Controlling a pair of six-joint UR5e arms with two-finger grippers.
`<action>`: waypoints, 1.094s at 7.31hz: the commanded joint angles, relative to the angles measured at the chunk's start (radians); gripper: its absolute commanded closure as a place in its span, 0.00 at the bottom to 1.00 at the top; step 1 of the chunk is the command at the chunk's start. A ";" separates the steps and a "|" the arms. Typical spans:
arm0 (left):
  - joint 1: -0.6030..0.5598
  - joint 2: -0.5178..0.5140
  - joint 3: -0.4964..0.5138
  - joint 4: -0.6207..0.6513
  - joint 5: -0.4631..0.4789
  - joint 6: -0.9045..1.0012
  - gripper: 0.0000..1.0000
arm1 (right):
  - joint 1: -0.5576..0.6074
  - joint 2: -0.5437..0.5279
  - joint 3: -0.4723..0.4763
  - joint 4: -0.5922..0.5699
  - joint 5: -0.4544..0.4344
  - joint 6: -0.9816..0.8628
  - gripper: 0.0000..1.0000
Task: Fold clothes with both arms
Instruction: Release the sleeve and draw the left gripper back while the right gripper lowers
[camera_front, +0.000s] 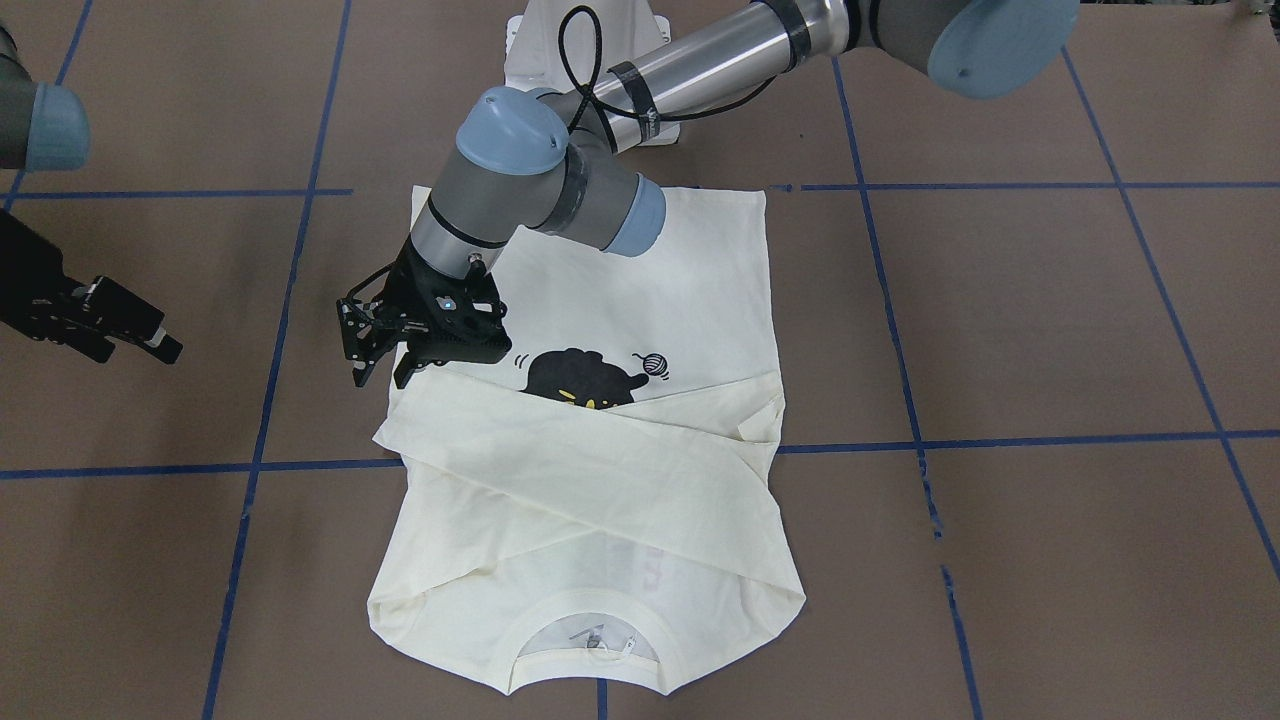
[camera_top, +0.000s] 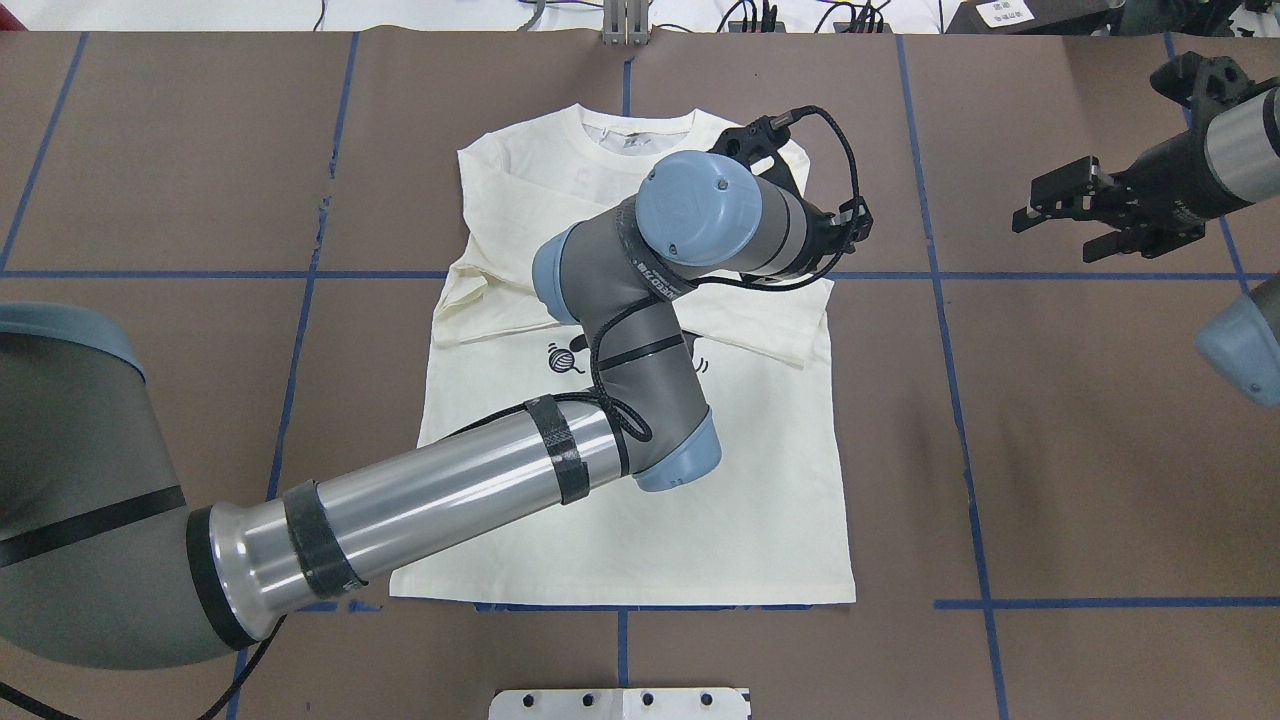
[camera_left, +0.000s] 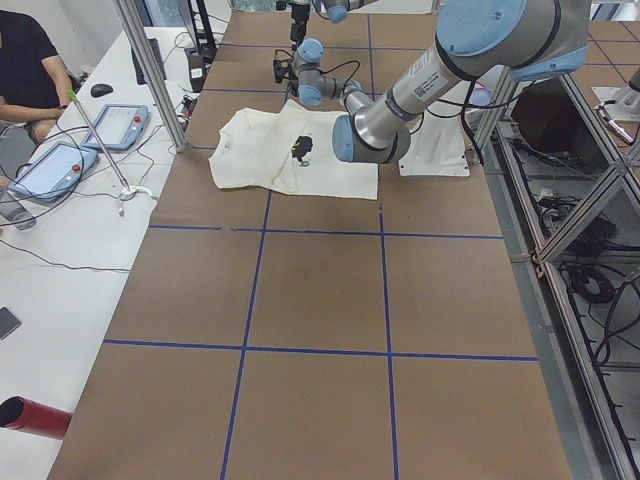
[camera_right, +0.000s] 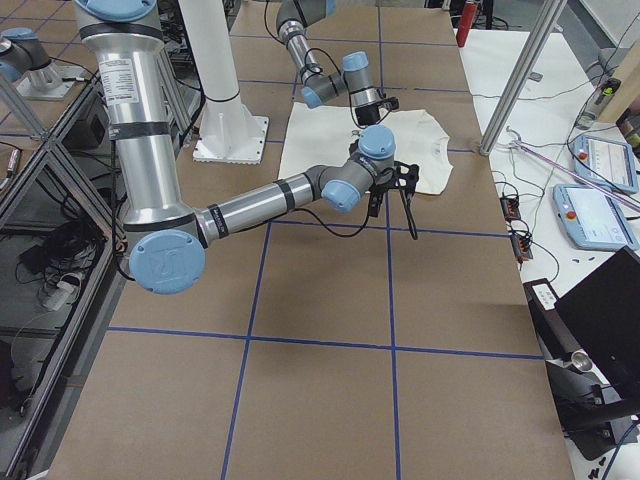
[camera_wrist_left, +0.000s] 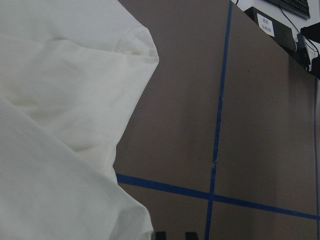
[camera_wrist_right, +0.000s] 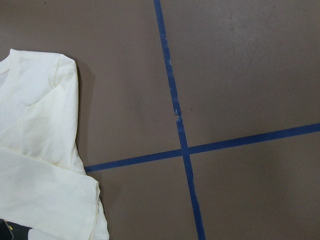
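Note:
The cream-white shirt (camera_front: 700, 300) lies flat on the table, print side up, with both sleeves folded across the chest and the collar on the side away from the robot. The sleeves cover part of the black cat print (camera_front: 580, 378). My left arm (camera_top: 450, 490) reaches across the shirt. Its gripper (camera_front: 380, 377) hangs open and empty just over the shirt's edge, next to the end of the upper folded sleeve (camera_front: 400, 425). My right gripper (camera_top: 1050, 225) is open and empty, well off to the side of the shirt (camera_top: 760, 480); it also shows in the front view (camera_front: 135, 350).
Brown paper with blue tape lines (camera_front: 1000, 440) covers the table. The white pedestal base (camera_front: 590, 60) stands behind the shirt. A side table with tablets (camera_left: 115, 125) and a seated person (camera_left: 20, 60) are beyond the far edge.

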 joint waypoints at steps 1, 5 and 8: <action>-0.013 0.010 -0.058 0.010 -0.007 -0.012 0.27 | -0.006 -0.006 0.017 0.000 -0.002 0.008 0.00; -0.079 0.326 -0.617 0.391 -0.113 0.179 0.27 | -0.304 -0.061 0.219 -0.003 -0.263 0.429 0.00; -0.097 0.619 -1.016 0.539 -0.114 0.342 0.29 | -0.689 -0.116 0.347 -0.017 -0.677 0.672 0.02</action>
